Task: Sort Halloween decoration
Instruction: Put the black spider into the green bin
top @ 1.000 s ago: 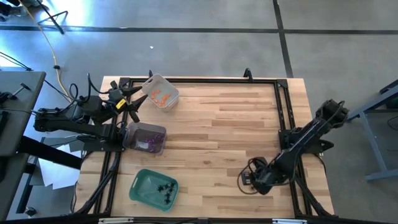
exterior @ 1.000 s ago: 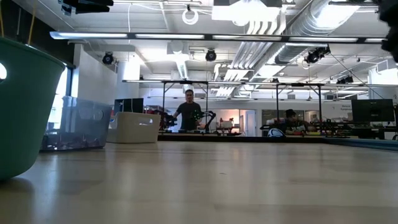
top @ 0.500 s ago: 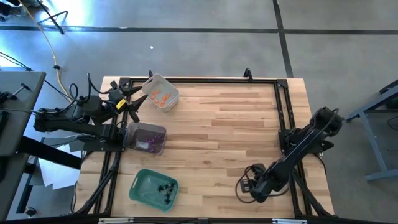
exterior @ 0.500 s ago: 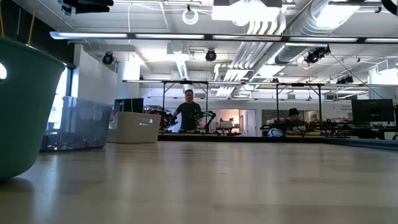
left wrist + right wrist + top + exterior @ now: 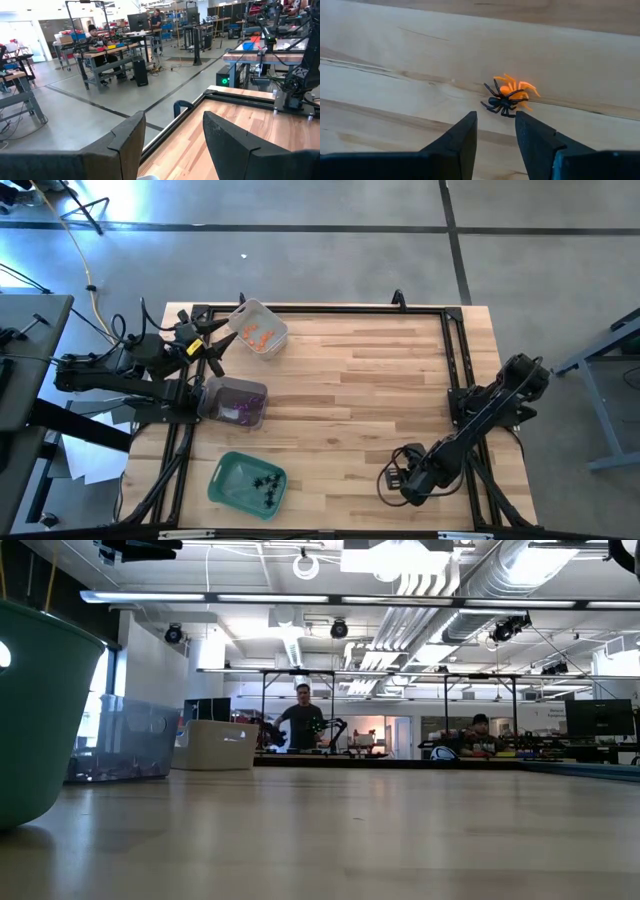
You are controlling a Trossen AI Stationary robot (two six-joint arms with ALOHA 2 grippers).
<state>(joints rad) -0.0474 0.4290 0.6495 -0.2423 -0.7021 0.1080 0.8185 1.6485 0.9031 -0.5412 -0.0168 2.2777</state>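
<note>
Right wrist view shows two of the Halloween trinkets lying together on the bare tabletop (image 5: 395, 60): a black spider (image 5: 501, 103) overlapping an orange spider (image 5: 516, 90). The black one's body runs slantwise, with the orange one touching it just beyond, and their legs splay out on all sides. They sit along a seam between two planks. The right gripper (image 5: 496, 131) is held low over the wood just short of the pair, its fingers (image 5: 465, 135) parted with a narrow gap between them; it holds nothing and touches neither spider.

From the high view, the right gripper (image 5: 392, 477) is at the near right part of the tabletop, well apart from the trays. The left gripper (image 5: 222, 348) hangs at the far left edge, between the two trays there, spread wide and empty; in the left wrist view its fingers (image 5: 129, 140) stand well apart with only the tabletop's edge and the room past them.

Three trays stand along the left side: a clear tray (image 5: 272, 322) with orange pieces (image 5: 258, 336) at the far left, a clear tray (image 5: 256, 392) with purple pieces (image 5: 238, 413) in the middle, and a green tray (image 5: 226, 472) with black spiders (image 5: 265, 485) nearest. Nothing lies between the right gripper and the two spiders.
</note>
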